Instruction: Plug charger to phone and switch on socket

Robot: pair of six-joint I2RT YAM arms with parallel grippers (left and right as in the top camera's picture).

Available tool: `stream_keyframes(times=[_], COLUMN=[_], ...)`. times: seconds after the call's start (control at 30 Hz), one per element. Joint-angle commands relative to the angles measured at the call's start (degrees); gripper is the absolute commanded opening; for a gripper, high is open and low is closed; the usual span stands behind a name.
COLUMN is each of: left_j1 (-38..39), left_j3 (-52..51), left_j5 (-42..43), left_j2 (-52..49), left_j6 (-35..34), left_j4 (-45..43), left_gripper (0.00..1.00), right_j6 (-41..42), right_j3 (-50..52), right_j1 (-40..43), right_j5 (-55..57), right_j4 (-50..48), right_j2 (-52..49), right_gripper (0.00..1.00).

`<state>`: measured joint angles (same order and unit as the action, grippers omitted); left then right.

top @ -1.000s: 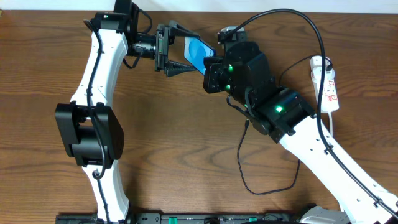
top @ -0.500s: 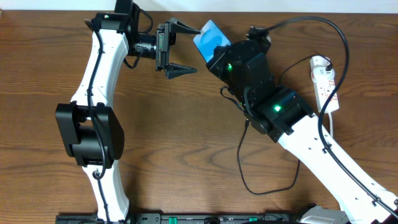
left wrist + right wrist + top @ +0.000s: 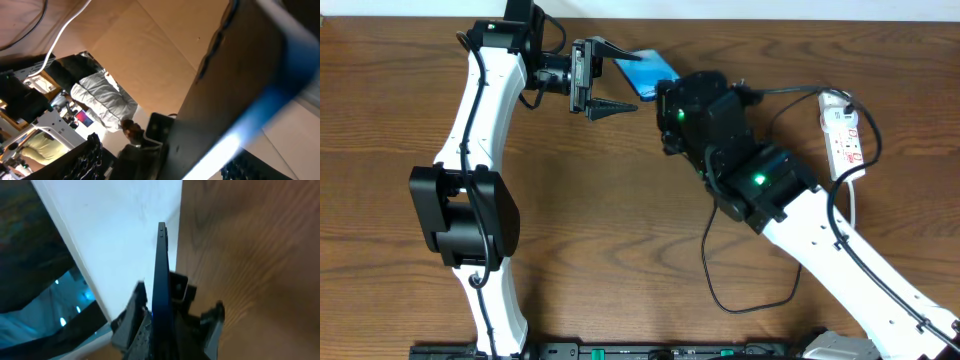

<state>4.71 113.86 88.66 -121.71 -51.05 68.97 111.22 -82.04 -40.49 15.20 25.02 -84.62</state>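
The right tool is clamped on the phone near the surface's far edge. The left tool, fingers apart, faces it from the left.

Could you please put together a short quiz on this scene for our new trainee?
1. True or false: the left claw is shut.
2. Which claw holds the phone? A. the left claw. B. the right claw. C. neither.
3. Fill in: the socket lies on the robot's ___ side.

Key: 1. False, its fingers stand wide apart. 2. B. 3. Right.
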Motion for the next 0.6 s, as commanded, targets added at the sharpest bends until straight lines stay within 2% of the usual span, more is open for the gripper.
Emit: stream_keyframes(times=[0.0,0.23,0.57], left_j1=[0.1,0.1,0.1], left_j3=[1.2,1.2,1.2], left_j5=[1.4,1.2,-7.8], left_j2=[1.9,1.9,1.9], left_j6=[-0.8,-0.7,-0.7], left_j4=[0.2,0.2,0.2], left_gripper=[0.75,0.71,0.66], right_j6=[4.7,4.9,4.9], right_j3=[-1.5,-1.5,-1.5], right_j1=[-1.2,-1.2,-1.3], right_j5=[1.0,2.8,5.0], right_j4=[-0.6,-1.0,-2.3], right_j2=[-0.6,-4.4,-4.6], right_gripper=[0.02,0.02,0.02])
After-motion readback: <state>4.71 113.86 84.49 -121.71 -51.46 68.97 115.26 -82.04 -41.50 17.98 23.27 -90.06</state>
